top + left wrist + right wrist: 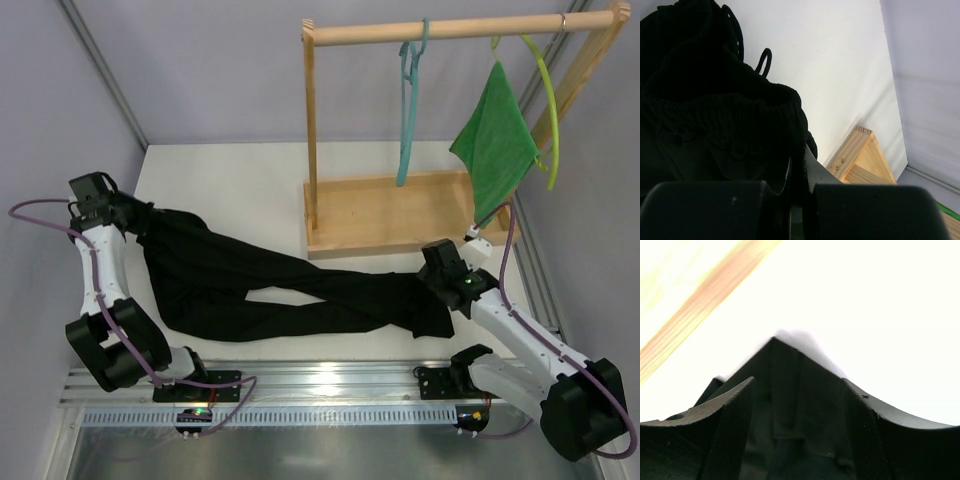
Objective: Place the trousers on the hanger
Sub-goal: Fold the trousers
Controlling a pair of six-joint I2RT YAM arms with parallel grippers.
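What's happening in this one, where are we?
The left claw is shut on the waistband of the black trousers, which lie sprawled across the table. The right claw stands open over the leg ends. The teal hanger hangs untouched on the wooden rail, so the trousers are not hung yet.

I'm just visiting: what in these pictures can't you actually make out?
- Right wrist view: glare whitens the table; whether the right end effector pinches the trousers between its fingers is unclear.
- Left wrist view: fingertips of the left end effector blend into the black fabric.
- Top view: the hanger hangs edge-on, hiding its shape.
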